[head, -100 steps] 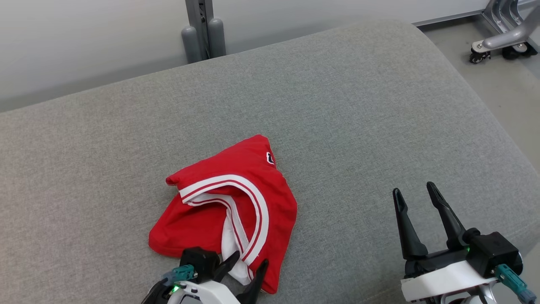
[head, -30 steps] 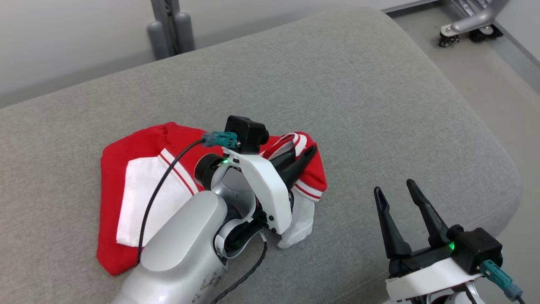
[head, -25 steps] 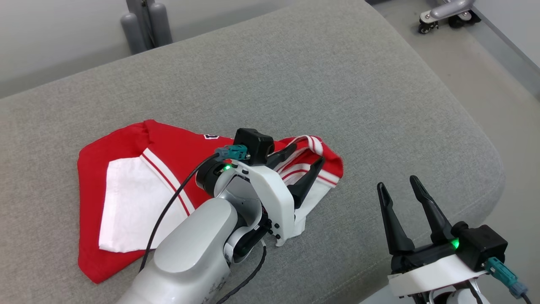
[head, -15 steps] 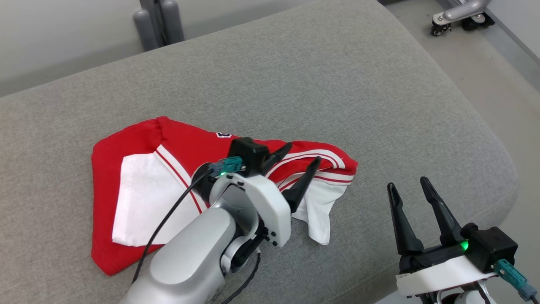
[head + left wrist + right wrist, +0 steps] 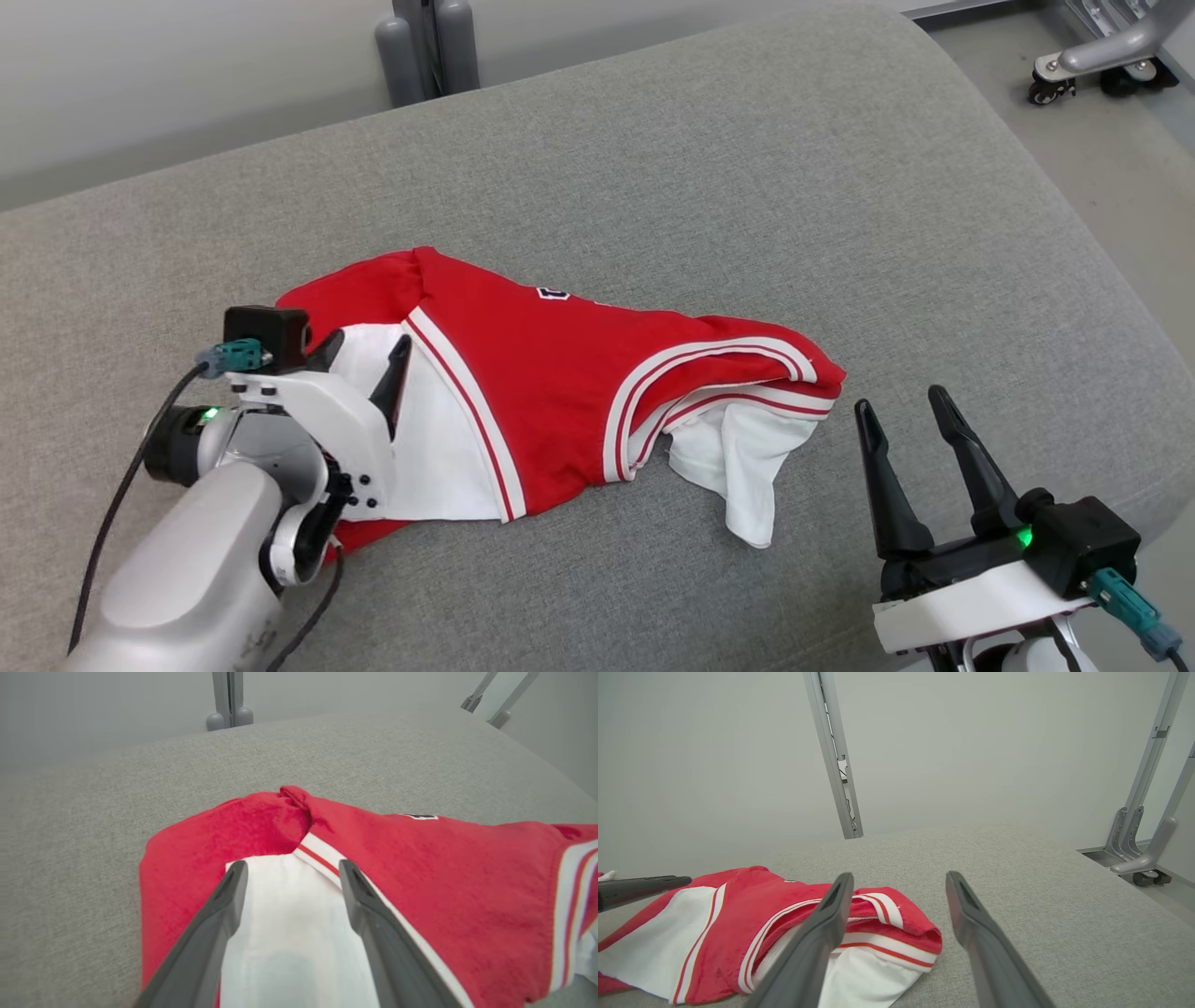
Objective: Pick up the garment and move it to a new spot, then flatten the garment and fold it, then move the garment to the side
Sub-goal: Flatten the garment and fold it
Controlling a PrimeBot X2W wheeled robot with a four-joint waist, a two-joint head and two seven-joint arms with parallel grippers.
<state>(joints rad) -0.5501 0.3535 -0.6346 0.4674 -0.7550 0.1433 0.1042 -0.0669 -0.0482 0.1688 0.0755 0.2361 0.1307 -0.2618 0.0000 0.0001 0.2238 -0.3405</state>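
Grey cushion (image 5: pixel 747 187) under rumpled red garment (image 5: pixel 560 373)

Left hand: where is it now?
Head view, lower left: the left hand is open above the white left end of the garment on the grey cushion.

Grey fabric cushion (image 5: pixel 747 187); pale wall (image 5: pixel 738 742); metal post (image 5: pixel 833 756); wheeled frame (image 5: pixel 1092 56).

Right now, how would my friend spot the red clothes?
Find the big grey cushion; the garment lies rumpled on its near middle, the left tool over one end, the right tool just past the other. It is bright red with white panels and striped trim, unlike the plain grey around it.
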